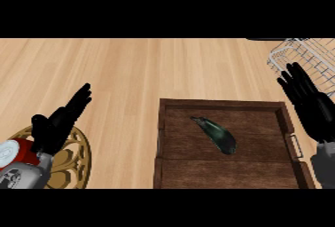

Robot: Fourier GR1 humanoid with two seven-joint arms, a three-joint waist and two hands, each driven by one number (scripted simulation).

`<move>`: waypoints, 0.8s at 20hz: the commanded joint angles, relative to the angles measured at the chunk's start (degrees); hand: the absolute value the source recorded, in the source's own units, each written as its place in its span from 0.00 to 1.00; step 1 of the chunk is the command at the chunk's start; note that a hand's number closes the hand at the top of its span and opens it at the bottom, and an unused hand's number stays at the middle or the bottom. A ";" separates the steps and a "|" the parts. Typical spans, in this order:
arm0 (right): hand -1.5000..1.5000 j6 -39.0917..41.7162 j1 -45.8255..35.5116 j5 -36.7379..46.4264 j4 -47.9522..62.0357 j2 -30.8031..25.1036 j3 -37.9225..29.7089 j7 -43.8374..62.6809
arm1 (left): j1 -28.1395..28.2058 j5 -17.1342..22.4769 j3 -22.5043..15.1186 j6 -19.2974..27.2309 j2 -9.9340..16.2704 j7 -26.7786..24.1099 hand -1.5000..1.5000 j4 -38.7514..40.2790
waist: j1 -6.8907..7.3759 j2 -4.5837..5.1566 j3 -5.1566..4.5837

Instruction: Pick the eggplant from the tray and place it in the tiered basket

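While the eggplant [217,134] lay untouched in the tray [171,133], both hands were open; the right hand [307,99], seemingly nearest, needed lowering onto it.

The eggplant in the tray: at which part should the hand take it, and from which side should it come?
Grip the eggplant across its thicker lower half, coming from above, probably with the right hand, which is open and nearer. It lies flat and diagonal on the wooden tray, thin tip toward the far left, and the tray's raised walls block a sideways approach. The fingers should close across its long axis.
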 commanded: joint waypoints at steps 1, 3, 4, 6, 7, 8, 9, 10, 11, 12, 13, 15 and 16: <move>1.00 4.14 -8.85 -3.78 6.51 1.46 0.84 2.85 | -1.26 -2.02 0.52 1.46 -2.82 -2.67 0.50 2.29 | 1.20 0.30 0.50; 1.00 12.07 -10.76 -11.91 9.41 3.39 1.45 4.20 | -2.77 -3.69 -1.03 5.84 -5.67 -2.92 0.50 -1.31 | 3.91 0.96 0.76; 1.00 13.91 -13.03 -15.01 9.71 4.97 2.10 6.01 | -4.05 -2.89 0.74 5.40 -4.92 -4.01 0.50 -1.77 | 5.35 1.14 0.78; 1.00 17.68 -15.74 -20.65 11.48 7.92 2.55 7.61 | -5.39 -4.59 0.69 8.71 -6.91 -5.34 0.50 -2.98 | 7.98 1.70 1.03; 1.00 -1.68 -6.77 -24.42 13.93 15.23 -10.17 1.39 | -3.13 -2.31 1.69 6.87 -5.56 -4.07 0.50 -1.83 | 1.09 2.34 2.51; 1.00 14.52 -16.64 -7.75 16.74 0.39 5.71 9.60 | -4.99 -4.30 -0.03 8.97 -8.72 -5.60 0.50 -1.70 | 6.79 2.10 0.46; 0.00 16.34 -17.13 -17.84 20.44 6.95 5.19 14.42 | -4.84 -4.95 -1.67 10.16 -10.71 -5.31 0.50 -2.66 | 7.33 2.13 0.69; 0.00 19.63 -13.65 -26.04 21.42 11.08 4.08 16.85 | -4.39 -4.74 -1.37 9.98 -10.24 -5.27 0.50 -2.76 | 7.19 2.35 0.99; 0.00 22.10 -14.63 -29.43 22.78 12.16 4.06 18.90 | -5.50 -4.79 -1.07 9.77 -9.96 -4.99 0.50 -2.53 | 7.16 2.57 1.07; 0.00 26.04 -15.24 -32.62 23.40 11.95 4.31 21.33 | -5.10 -5.46 -1.64 11.17 -11.11 -5.00 0.50 -2.73 | 6.64 2.11 1.06; 0.00 29.78 -16.47 -36.52 24.54 10.98 2.89 22.95 | -4.63 -5.54 -1.29 11.81 -11.37 -5.18 0.50 -2.32 | 5.78 1.81 0.98; 0.00 37.60 -18.72 -41.94 27.32 7.95 1.73 26.70 | -4.73 -7.12 -1.94 13.42 -12.03 -4.93 0.50 -1.99 | 4.61 1.50 0.92; 0.00 40.04 -21.50 -44.55 28.60 5.79 0.60 28.79 | -6.08 -6.49 -1.51 14.01 -12.82 -3.33 0.50 -2.51 | 4.31 1.37 0.89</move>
